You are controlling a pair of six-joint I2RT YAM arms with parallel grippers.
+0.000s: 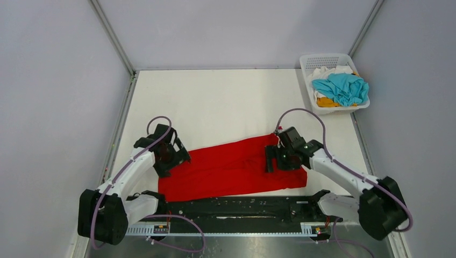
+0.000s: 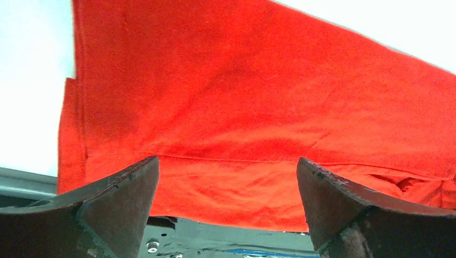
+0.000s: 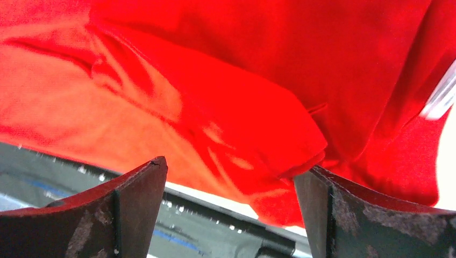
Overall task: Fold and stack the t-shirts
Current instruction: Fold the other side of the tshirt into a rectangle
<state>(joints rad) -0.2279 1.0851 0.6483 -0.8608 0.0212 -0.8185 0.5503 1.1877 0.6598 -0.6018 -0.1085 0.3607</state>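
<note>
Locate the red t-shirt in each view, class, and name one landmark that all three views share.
Top external: the red t-shirt lies low in the centre, spread left to right.
Left wrist: the red t-shirt fills most of the picture.
Right wrist: the red t-shirt fills the upper part.
Shared landmark: the black base plate by the shirt's near edge.

There are four t-shirts point(image 1: 231, 169), one white basket point(image 1: 306, 75), one left pincer point(image 2: 228, 172) and one right pincer point(image 3: 230, 172).
</note>
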